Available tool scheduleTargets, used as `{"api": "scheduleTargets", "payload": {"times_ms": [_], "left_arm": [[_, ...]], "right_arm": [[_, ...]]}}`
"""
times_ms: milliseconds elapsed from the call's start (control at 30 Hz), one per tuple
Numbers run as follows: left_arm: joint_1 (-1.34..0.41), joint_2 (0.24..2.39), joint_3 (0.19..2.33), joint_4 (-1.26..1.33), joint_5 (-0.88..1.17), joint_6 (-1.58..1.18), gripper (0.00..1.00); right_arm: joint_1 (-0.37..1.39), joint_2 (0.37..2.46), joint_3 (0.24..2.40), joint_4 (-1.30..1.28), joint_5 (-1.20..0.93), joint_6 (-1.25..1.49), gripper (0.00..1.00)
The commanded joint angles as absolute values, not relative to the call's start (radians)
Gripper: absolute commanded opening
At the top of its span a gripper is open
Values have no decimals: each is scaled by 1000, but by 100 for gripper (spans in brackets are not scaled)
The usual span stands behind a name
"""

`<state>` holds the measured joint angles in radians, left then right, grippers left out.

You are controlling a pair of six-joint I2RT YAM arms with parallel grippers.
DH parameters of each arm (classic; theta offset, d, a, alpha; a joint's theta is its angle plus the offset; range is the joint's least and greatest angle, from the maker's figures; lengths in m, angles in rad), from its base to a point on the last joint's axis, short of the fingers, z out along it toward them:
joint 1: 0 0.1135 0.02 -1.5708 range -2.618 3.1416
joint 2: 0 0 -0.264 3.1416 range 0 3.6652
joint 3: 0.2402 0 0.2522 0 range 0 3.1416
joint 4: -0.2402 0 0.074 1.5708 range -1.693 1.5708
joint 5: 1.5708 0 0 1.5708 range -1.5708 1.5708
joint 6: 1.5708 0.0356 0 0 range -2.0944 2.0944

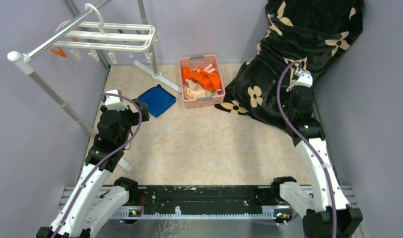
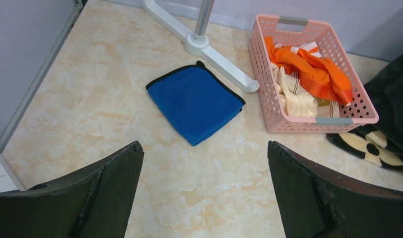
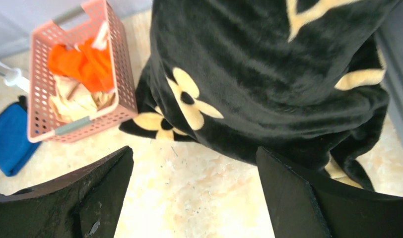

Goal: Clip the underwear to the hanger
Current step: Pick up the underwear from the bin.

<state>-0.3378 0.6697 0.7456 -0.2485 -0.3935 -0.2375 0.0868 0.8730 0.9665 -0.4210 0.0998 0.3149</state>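
Observation:
The underwear [image 2: 294, 96] is a pale beige bundle lying in the pink basket [image 2: 318, 120], partly under orange clothes [image 2: 313, 69]. It also shows in the right wrist view [image 3: 78, 101] and from above [image 1: 193, 90]. The white hanger [image 1: 110, 35] hangs by its hook from the grey rack pole [image 1: 65, 30] at the back left, small clips dangling below it. My left gripper [image 2: 204, 153] is open and empty over bare floor, short of the blue cloth. My right gripper [image 3: 194, 158] is open and empty at the edge of the black blanket.
A folded blue cloth [image 2: 194, 101] lies left of the basket, beside the rack's white foot [image 2: 209, 54]. A black blanket with cream flowers [image 1: 289, 59] fills the back right corner. An orange clip [image 1: 58, 51] hangs on the rack. Grey walls close in both sides.

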Motion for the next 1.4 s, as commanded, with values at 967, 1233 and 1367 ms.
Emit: {"api": "scheduleTargets", "payload": {"times_ms": [967,1233,1367], "left_arm": [[-330,755,738,-340,-192,-225,99],[-330,759,739,-337,-187,-227,99],[-330,761,739,-337,-184,-227,99]], "right_arm": [[548,2216,2079,-458,43,301,74],[570,2338,2150,-392,-36,371,66],[574,2394,2185,-382,-61,394,61]]}}
